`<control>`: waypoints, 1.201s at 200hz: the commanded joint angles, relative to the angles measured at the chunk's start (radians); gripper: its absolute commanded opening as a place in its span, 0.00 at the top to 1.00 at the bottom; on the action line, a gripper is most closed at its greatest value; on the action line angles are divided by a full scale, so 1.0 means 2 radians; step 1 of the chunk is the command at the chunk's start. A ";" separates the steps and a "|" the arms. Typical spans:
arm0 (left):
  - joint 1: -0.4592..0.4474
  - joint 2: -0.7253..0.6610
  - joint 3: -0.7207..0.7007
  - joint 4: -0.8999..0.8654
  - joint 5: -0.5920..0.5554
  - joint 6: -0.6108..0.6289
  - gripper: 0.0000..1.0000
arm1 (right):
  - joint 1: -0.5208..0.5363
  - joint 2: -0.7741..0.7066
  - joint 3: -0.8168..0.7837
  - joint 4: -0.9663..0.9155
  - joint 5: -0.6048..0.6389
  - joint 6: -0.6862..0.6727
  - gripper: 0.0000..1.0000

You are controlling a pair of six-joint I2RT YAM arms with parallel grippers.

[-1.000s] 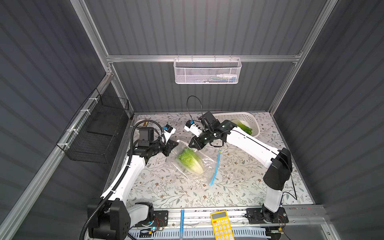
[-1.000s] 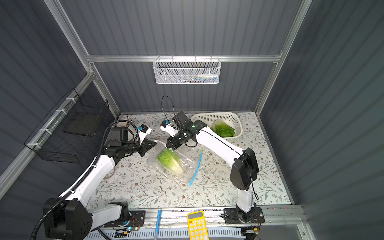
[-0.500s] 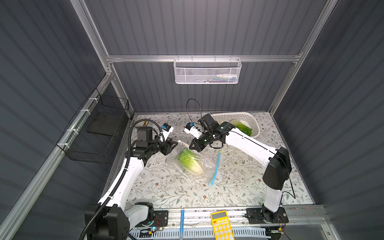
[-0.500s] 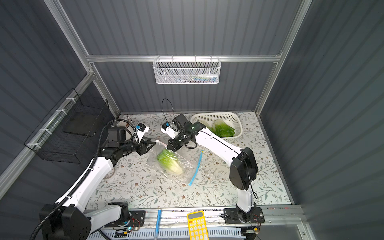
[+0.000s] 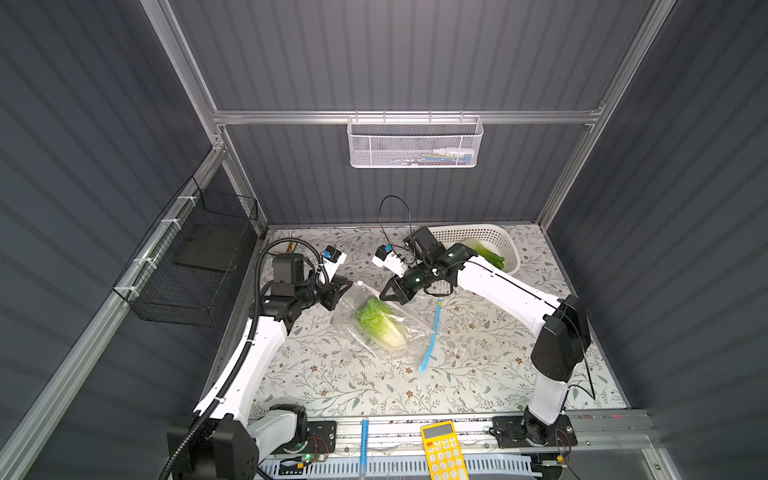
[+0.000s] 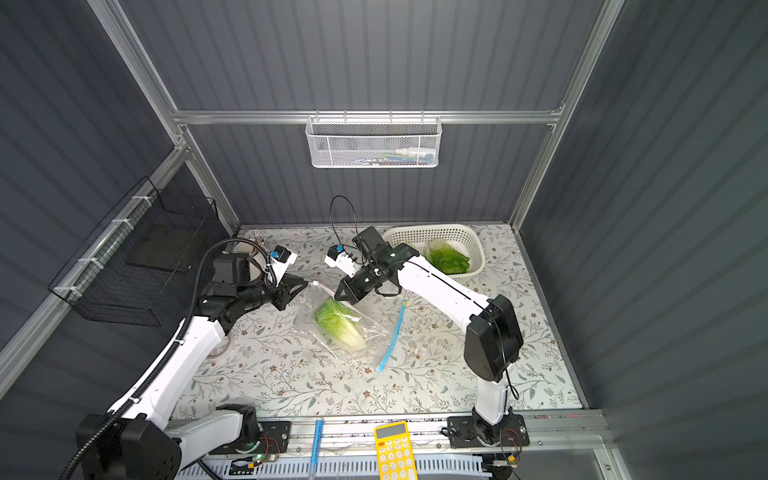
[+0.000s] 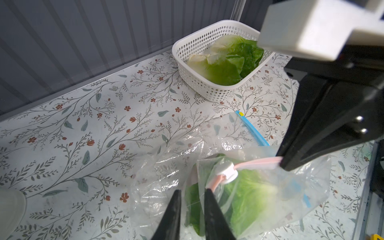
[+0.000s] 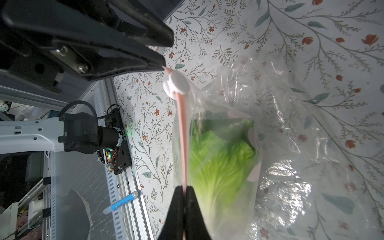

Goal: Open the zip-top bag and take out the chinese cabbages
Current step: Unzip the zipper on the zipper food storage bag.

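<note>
A clear zip-top bag (image 5: 409,332) lies mid-table with one chinese cabbage (image 5: 380,324) (image 6: 338,324) inside, its green leaves toward the arms. My right gripper (image 8: 185,188) (image 5: 384,295) is shut on the bag's pink zip strip (image 8: 182,135). The strip runs taut to a white slider (image 8: 176,84) (image 7: 228,172). My left gripper (image 7: 192,191) (image 5: 349,286) sits at the strip's other end, beside the slider. Its jaws are a narrow gap apart, with bag film between them. More cabbages (image 7: 224,62) (image 6: 446,257) lie in the white basket (image 7: 199,83) (image 6: 432,230).
A blue zip strip (image 5: 432,336) lies along clear film on the table right of the bag. A yellow calculator (image 5: 442,451) and a blue pen (image 5: 364,440) rest on the front rail. A black wire basket (image 5: 199,266) hangs on the left wall, and a white mesh basket (image 5: 415,143) on the back wall.
The left jaws, shut a second ago, opened and now stand slightly apart at the bag's corner. The right gripper keeps its grip and has hardly moved.
</note>
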 commanded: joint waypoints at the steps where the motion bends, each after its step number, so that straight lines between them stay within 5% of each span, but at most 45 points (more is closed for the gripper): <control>1: -0.002 -0.010 0.008 0.007 0.027 -0.008 0.74 | -0.002 -0.017 -0.007 0.000 -0.030 -0.012 1.00; 106: 0.002 0.006 0.018 -0.006 0.103 -0.002 0.47 | -0.018 -0.028 -0.022 -0.001 -0.074 -0.031 1.00; 240: 0.025 0.072 0.026 0.019 0.225 -0.033 0.60 | -0.040 -0.040 -0.053 0.006 -0.109 -0.046 1.00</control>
